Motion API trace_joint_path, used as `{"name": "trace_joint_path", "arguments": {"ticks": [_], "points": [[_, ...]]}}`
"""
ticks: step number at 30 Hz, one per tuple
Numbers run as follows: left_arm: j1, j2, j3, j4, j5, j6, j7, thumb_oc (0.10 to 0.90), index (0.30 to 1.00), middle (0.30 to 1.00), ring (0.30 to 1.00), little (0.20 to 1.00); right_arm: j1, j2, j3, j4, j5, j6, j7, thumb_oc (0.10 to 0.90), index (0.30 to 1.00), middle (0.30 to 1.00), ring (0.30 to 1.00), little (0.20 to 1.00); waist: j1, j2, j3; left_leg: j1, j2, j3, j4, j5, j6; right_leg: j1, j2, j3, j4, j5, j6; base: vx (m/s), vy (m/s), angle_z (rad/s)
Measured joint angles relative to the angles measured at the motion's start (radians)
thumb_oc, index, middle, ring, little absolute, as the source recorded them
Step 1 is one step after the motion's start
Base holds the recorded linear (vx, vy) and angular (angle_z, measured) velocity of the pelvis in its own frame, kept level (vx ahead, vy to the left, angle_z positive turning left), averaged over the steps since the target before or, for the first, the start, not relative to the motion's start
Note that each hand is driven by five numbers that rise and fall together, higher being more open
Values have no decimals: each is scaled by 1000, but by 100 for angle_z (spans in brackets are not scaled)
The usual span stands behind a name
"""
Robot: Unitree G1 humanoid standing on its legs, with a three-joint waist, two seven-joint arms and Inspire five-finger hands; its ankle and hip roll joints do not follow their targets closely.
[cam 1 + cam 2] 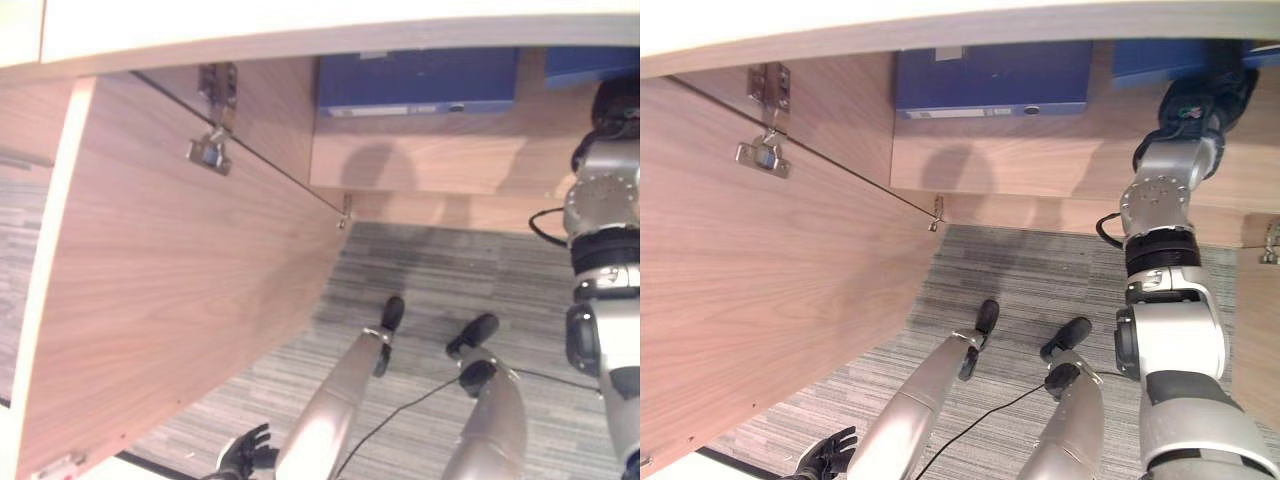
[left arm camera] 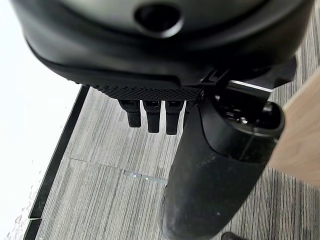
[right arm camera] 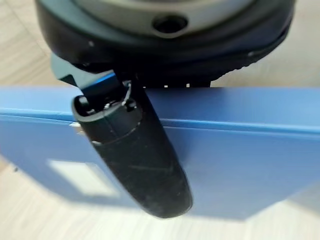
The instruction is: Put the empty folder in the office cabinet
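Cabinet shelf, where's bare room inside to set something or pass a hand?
Bare wood runs along the shelf in front of the blue folder lying at the back. To the right it is crowded: the right hand rests on a second folder. The open door borders the left.

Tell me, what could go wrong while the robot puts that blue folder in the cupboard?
1. The right hand has its thumb across the blue plastic folder; its fingers are hidden, so the hold may be weak and the folder could tip or slip off the wooden cabinet shelf.
2. Another blue folder lies close beside it and might get bumped.
3. The open wooden cabinet door stands near the hanging left hand, which could knock it.
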Motion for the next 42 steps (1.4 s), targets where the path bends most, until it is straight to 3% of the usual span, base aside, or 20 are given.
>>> {"name": "trace_joint_path", "arguments": {"ticks": [11, 15, 20, 26, 35, 42], "points": [[-6, 2, 1, 1, -5, 4, 5, 800, 900, 900, 900, 900, 2, 74, -51, -8, 2, 16, -8, 800, 900, 900, 900, 900, 2, -35, 23, 10, 14, 2, -14, 5, -4, 9, 18, 0, -23, 9, -12, -9, -4, -2], [-7, 2, 2, 0, -37, 4, 5, 800, 900, 900, 900, 900, 31, 147, -120, -134, 43, -45, 21, 800, 900, 900, 900, 900, 2, -35, 33, 13, 17, 4, -24, 8, -8, 9, 23, -1, -26, 13, -17, -8, -2, -2], [-11, 2, 13, -6, -36, 2, 5, 800, 900, 900, 900, 900, 66, 196, -125, -256, 99, -113, 85, 800, 900, 900, 900, 900, 6, -23, 74, 29, 18, 3, -32, 10, -11, 20, 24, 0, -27, 12, -18, 0, 0, 0], [-17, 5, 20, -4, -35, 1, 4, 800, 900, 900, 900, 900, 127, 208, -109, -319, 120, -142, 129, 800, 900, 900, 900, 900, 10, -20, 77, 37, 18, 5, -45, 12, -12, 25, 25, 0, -37, 13, -19, 0, 0, 0], [-27, 8, 35, -3, 8, -8, -29, 800, 900, 900, 900, 900, 265, 164, -7, -388, 117, -45, 266, 800, 900, 900, 900, 900, 7, -20, 78, 63, 23, 6, -65, 14, -16, 44, 33, -1, -52, 12, -18, -1, 0, -1], [-28, 27, 45, -3, 9, -21, -49, 800, 900, 900, 900, 900, 281, 130, 4, -383, 95, 21, 294, 800, 900, 900, 900, 900, 6, -19, 81, 64, 27, 8, -63, 14, -16, 52, 40, -2, -66, 18, -20, 0, 0, 0]]}}
